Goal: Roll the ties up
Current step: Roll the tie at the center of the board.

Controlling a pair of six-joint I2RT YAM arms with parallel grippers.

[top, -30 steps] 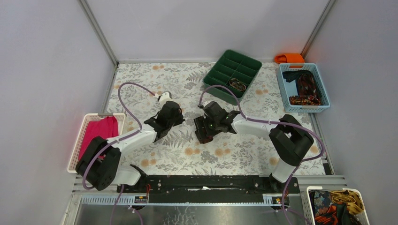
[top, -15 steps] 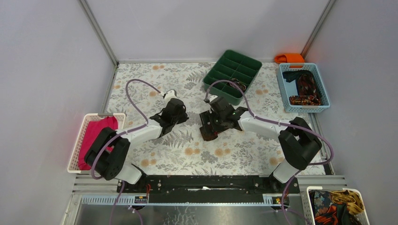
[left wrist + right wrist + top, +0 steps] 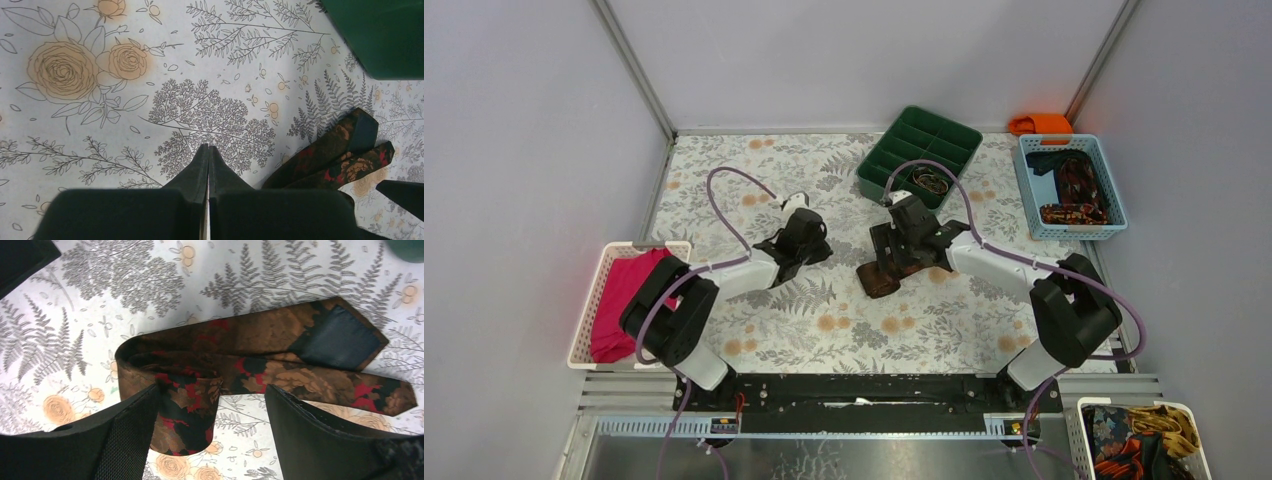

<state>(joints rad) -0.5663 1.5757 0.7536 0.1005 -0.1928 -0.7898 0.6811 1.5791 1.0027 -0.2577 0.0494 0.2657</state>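
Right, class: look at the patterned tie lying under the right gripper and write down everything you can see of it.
The tie looks like woven fabric, brown with red and black flowers. It lies on the floral table cover, folded back on itself in a loose loop at one end, not yet a tight roll. Two pointed tips lie side by side at the other end, and the wider one shows plain dark lining. The open right gripper straddles the folded end; whether it touches the cloth cannot be told.

The right hand and left hand reached farther out; tie still partly covered.
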